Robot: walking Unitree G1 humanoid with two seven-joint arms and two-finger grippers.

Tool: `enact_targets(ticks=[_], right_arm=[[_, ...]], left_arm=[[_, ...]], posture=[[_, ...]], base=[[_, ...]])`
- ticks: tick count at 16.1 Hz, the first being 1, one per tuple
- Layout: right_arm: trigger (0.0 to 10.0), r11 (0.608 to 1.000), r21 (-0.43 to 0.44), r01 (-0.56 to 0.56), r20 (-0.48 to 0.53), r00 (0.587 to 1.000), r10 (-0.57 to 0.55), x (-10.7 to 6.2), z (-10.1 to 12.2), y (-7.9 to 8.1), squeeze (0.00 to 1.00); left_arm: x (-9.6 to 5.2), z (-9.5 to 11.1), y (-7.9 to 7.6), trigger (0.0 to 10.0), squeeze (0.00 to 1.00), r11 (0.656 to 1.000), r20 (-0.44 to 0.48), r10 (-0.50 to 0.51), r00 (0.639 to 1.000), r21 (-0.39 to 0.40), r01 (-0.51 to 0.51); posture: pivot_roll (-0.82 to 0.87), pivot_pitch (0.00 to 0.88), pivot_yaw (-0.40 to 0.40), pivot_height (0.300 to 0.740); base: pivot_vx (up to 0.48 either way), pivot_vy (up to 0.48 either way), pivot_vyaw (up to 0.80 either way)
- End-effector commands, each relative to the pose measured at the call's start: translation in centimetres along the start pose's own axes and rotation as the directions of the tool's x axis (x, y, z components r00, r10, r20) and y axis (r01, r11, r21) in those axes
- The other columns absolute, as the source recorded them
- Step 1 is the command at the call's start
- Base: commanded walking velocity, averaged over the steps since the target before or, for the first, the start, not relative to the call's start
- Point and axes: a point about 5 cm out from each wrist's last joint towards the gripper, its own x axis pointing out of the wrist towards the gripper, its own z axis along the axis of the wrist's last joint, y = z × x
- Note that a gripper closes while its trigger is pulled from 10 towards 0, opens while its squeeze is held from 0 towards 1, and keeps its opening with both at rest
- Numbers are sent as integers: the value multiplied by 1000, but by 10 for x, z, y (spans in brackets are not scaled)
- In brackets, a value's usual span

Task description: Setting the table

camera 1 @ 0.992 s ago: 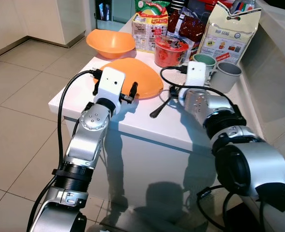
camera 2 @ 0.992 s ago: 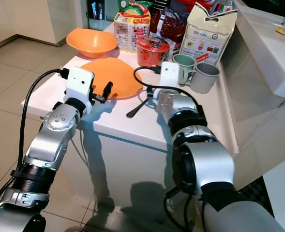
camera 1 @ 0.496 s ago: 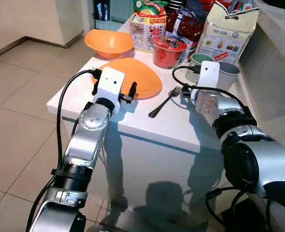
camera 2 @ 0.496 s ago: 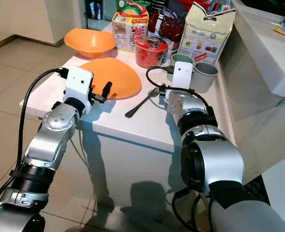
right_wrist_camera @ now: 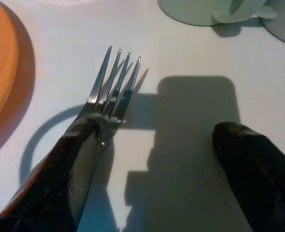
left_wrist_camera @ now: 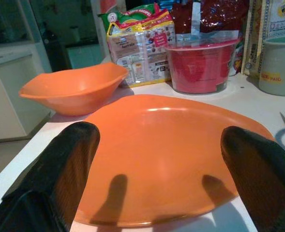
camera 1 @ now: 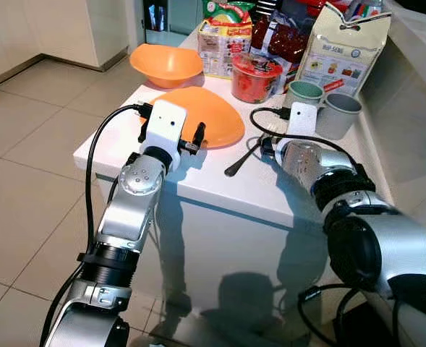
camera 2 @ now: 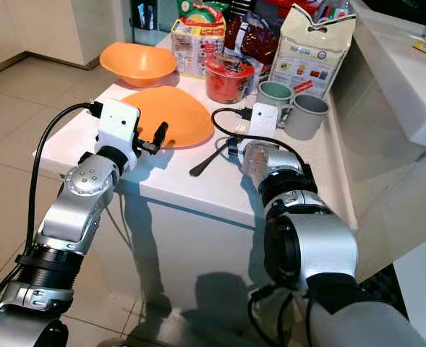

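Spread right gripper (right_wrist_camera: 157, 164) fingers straddle fork (right_wrist_camera: 114, 82).

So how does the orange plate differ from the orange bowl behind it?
The orange plate is shallow and wide; the orange bowl is deeper with raised sides. The plate lies near the table's front edge, beside the fork; the bowl sits farther back, at the corner. Both are orange and empty.

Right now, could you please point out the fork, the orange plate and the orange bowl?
fork (right_wrist_camera: 114, 79), right wrist view, on the tines.
orange plate (left_wrist_camera: 166, 145), left wrist view, on its middle.
orange bowl (camera 1: 165, 63), left eye view, on its inside.
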Motion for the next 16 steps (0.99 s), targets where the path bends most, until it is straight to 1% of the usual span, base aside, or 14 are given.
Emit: enact_targets(ticks=[1, 3, 4, 5, 6, 7, 8, 9, 10, 11, 13, 16], right_arm=[[8863, 1000, -17, 19, -47, 999, -19, 2, -12, -5, 0], [8353, 999, -42, 21, -69, 997, -24, 4, -24, -6, 0], [8078, 998, -63, 24, -62, 998, -28, 5, -29, -8, 0], [7961, 997, -70, 24, -56, 998, -28, 5, -30, -9, 0], [7412, 994, -104, 35, -21, 999, -38, 6, -29, -12, 0], [7137, 993, -111, 38, -7, 999, -39, 6, -28, -12, 0], [5059, 992, -117, 44, 9, 999, -43, 6, -25, -14, 0], [4941, 991, -121, 49, 20, 999, -47, 6, -23, -15, 0], [5333, 991, -122, 58, 34, 998, -54, 6, -18, -17, 0], [6471, 991, -119, 61, 41, 998, -56, 5, -15, -17, 0], [7608, 990, -119, 76, 52, 996, -70, 5, -13, -21, 0], [7725, 987, -117, 113, 63, 992, -106, 6, -11, -31, 0]], left_arm=[[2, 5, -3, 10000, 0, 1000, 19, -11, 1000, 3, 11], [2, 5, -3, 10000, 0, 1000, 19, -12, 1000, 5, 11], [1, 5, -3, 10000, 0, 1000, 19, -12, 1000, 6, 11], [1, 5, -3, 10000, 0, 1000, 19, -12, 1000, 6, 12], [1, 5, -4, 10000, 0, 1000, 19, -14, 1000, 8, 14], [1, 5, -4, 10000, 0, 1000, 20, -14, 1000, 9, 14], [1, 5, -3, 10000, 0, 1000, 20, -14, 1000, 9, 13], [1, 6, -3, 10000, 0, 1000, 20, -13, 1000, 9, 12], [0, 5, -2, 10000, 0, 1000, 20, -10, 1000, 10, 10], [0, 5, -1, 10000, 0, 1000, 19, -8, 1000, 11, 7], [-1, 5, -1, 10000, 0, 1000, 19, -5, 1000, 12, 5], [0, 5, -2, 10000, 0, 1000, 20, -6, 1000, 9, 6]], posture=[[169, 0, -110, 740], [173, 0, -111, 740], [173, 0, -111, 740], [174, 0, -111, 740], [178, 0, -111, 740], [180, 0, -113, 740], [185, 0, -113, 740], [186, 0, -114, 740], [191, 0, -117, 740], [193, 0, -118, 740], [194, 0, -119, 740], [187, 0, -120, 740]], base=[[0, 0, 0], [0, 0, 0], [0, 0, 0], [0, 0, 0], [0, 0, 0], [0, 0, 0], [0, 0, 0], [0, 0, 0], [0, 0, 0], [0, 0, 0], [0, 0, 0], [0, 0, 0]])
